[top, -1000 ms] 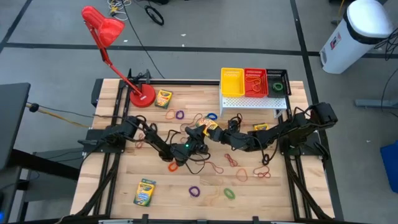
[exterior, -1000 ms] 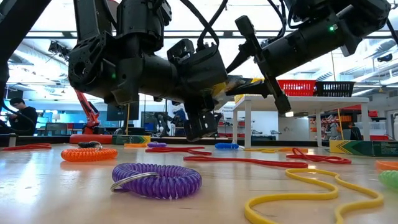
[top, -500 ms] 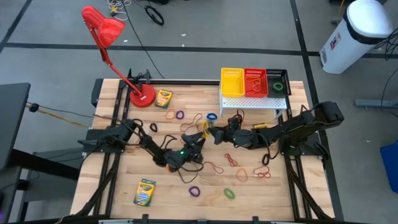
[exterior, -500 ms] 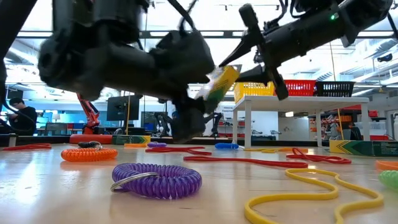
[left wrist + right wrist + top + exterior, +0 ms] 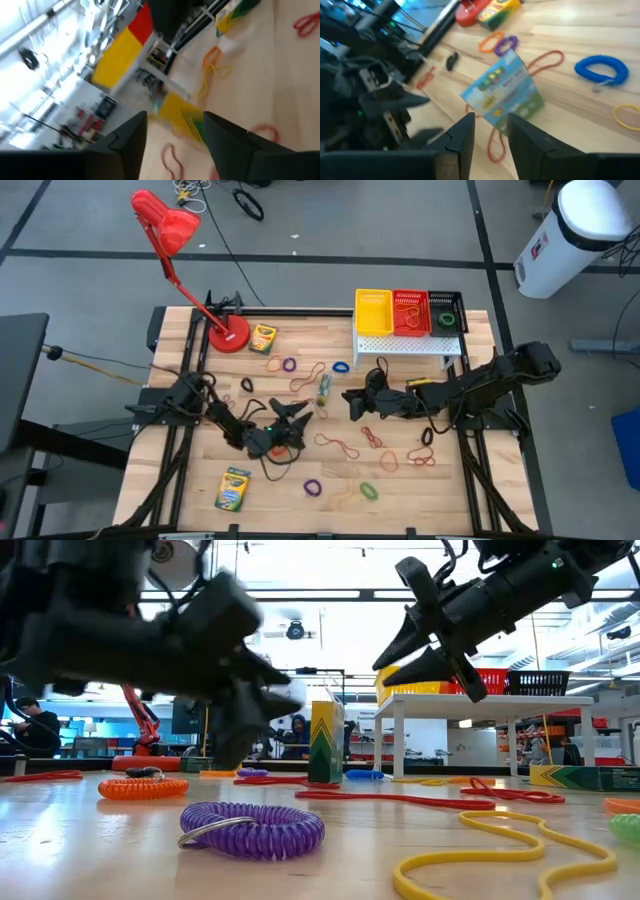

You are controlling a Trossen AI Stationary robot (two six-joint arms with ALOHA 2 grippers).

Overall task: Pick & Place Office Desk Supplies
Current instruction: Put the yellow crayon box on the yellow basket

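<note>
Both of my grippers are now empty, where half a second ago the small yellow-green cardboard crayon box was up in the air between them. It is now standing on end on the wooden table, free of either hand, in the gap between my two arms. My left gripper is pulling back toward its own side with its fingers spread wide and nothing in them; in the left wrist view, the box is sitting beyond the fingertips. My right gripper is also backing away. Its fingers are parted, narrower than the left's, and gripping nothing; the box is lying just ahead of them.

I am reading this as a set-down or a slip partway through, not a finished placement: the box is sitting well short of the yellow mesh basket, the red mesh basket and the black mesh basket at the table's far edge. It is looking like a re-grasp job. Thin coloured rubber-band loops are lying scattered around it, still unsorted.
</note>
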